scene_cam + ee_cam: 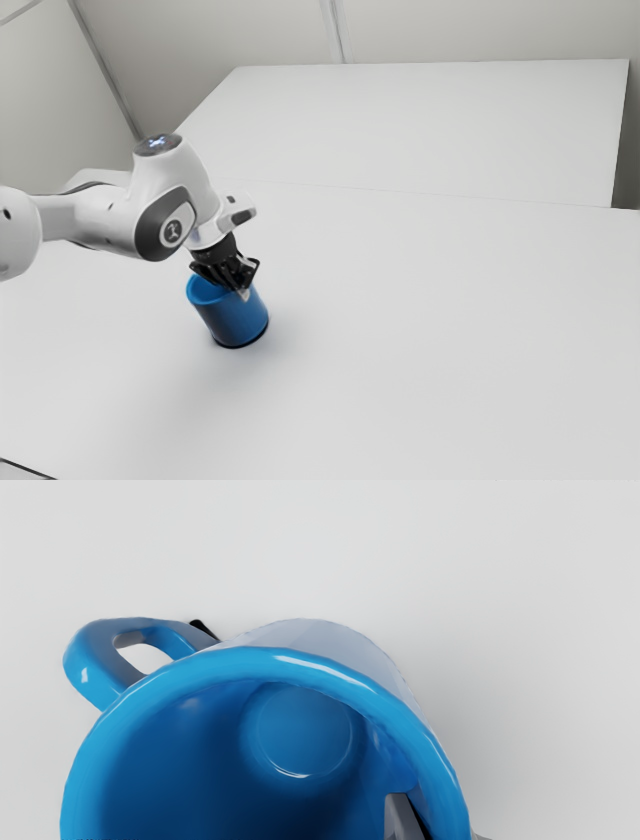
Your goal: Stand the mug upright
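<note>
1. At the exterior view's far left, near its lower corner, one thin dark line (28,469) crosses the pale ground.
2. One white, jointed robot arm with grey caps (115,215) reaches in from the exterior view's left, its hand angled downward.
3. Next comes the one mug, a glossy blue cylinder (233,318). It stands upright, base down on the smooth white surface (430,350), open mouth up. The wrist view gives it one looped blue handle (87,662), on the side of the rim away from the fingers, and one round inner floor.
4. At the rim, toward the exterior view's right, is one black two-finger end effector (242,288). It is clamped on the mug's wall: of its two fingers, one grey fingertip (397,817) is inside the mug, the other outside, with the wall between them.
5. Beyond, one further white tabletop (420,125) extends toward the exterior view's right, before pale walls (220,35).
</note>
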